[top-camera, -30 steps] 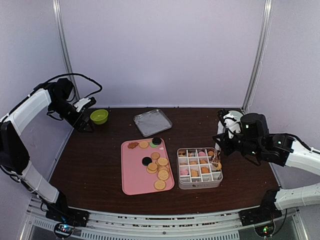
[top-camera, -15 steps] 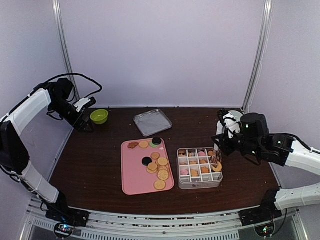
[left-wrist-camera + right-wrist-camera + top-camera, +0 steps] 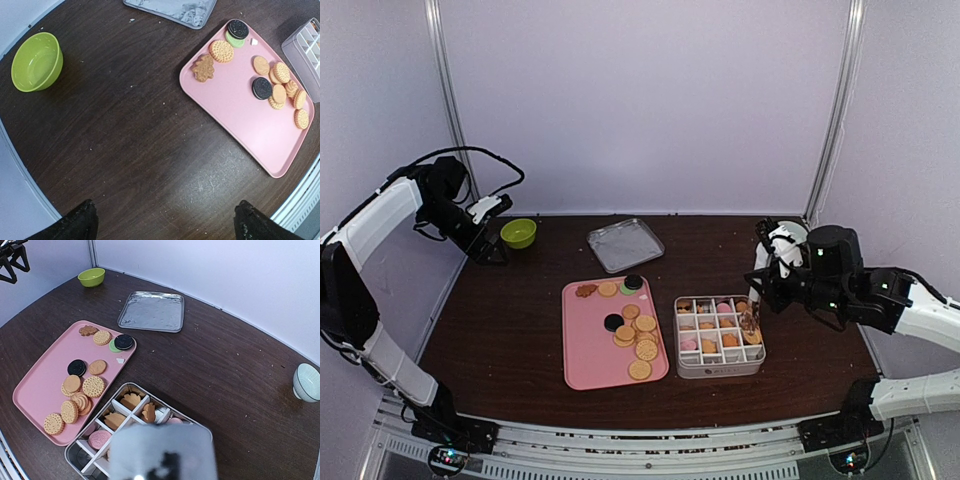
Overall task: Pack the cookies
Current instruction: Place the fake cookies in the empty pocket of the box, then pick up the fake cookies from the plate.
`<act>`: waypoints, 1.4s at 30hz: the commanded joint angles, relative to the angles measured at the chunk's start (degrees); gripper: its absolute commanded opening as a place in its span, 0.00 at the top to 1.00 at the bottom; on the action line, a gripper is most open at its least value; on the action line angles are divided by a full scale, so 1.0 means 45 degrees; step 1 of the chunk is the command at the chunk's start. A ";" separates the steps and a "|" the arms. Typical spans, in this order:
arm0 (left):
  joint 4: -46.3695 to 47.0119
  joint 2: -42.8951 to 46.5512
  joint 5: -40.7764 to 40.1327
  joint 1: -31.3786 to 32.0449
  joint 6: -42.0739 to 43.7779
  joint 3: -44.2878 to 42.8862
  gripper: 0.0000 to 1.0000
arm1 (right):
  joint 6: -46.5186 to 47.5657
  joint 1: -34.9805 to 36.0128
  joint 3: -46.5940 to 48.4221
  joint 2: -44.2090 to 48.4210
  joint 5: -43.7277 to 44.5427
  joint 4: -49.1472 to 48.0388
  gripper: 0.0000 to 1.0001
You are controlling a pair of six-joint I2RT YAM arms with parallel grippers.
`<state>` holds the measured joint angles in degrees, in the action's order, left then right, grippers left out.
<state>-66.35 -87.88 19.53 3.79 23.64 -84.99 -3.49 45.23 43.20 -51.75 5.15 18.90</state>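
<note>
The cookies (image 3: 638, 336) lie loose on a pink tray (image 3: 585, 352): round golden ones, two black ones and a brown flower-shaped one. They also show in the left wrist view (image 3: 281, 72) and the right wrist view (image 3: 93, 386). A divided tin box (image 3: 720, 369) to the tray's right holds several cookies in its cells (image 3: 115, 420). My right gripper (image 3: 760, 282) is over the box's right side, shut on pale tongs (image 3: 754, 303) that reach down into the box; a blurred grey shape (image 3: 162, 450) hides its jaws. My left gripper (image 3: 167, 225) is open and empty, high at the far left.
A green bowl (image 3: 518, 232) stands at the far left corner beside my left gripper (image 3: 490, 250). A metal lid (image 3: 625, 244) lies behind the pink tray. A small pale bowl (image 3: 306, 382) stands on the table to the right of the box.
The tongs' tip has shifted slightly toward the near side over the box's right column. The left arm has not moved.
</note>
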 commanded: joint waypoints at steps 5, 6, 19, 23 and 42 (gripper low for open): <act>-0.0195 -0.0077 0.0289 0.0030 -0.0128 -0.0488 0.02 | 0.0788 -0.0071 0.0548 -0.0122 -0.0475 0.0231 0.81; -0.0197 -0.0071 0.0289 0.0031 -0.0118 -0.0503 0.02 | 0.0842 -0.0049 0.0563 -0.0154 -0.0494 0.0295 0.81; -0.0198 -0.0197 0.0348 0.0036 -0.0168 -0.0593 0.02 | 0.1232 -0.0037 0.0201 0.0054 -0.0794 -0.0239 0.78; -0.0198 -0.0179 0.0328 0.0026 -0.0157 -0.0586 0.02 | 0.1216 -0.0031 0.0132 0.0044 -0.0812 -0.0383 0.74; -0.0225 -0.0120 0.0407 0.0031 -0.0136 -0.0515 0.02 | 0.0561 -0.0027 0.0899 0.0426 -0.1089 -0.1195 0.66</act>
<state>-67.59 -88.53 20.40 3.79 23.59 -86.02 0.64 45.23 43.90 -49.54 1.50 18.46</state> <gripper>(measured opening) 0.978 0.350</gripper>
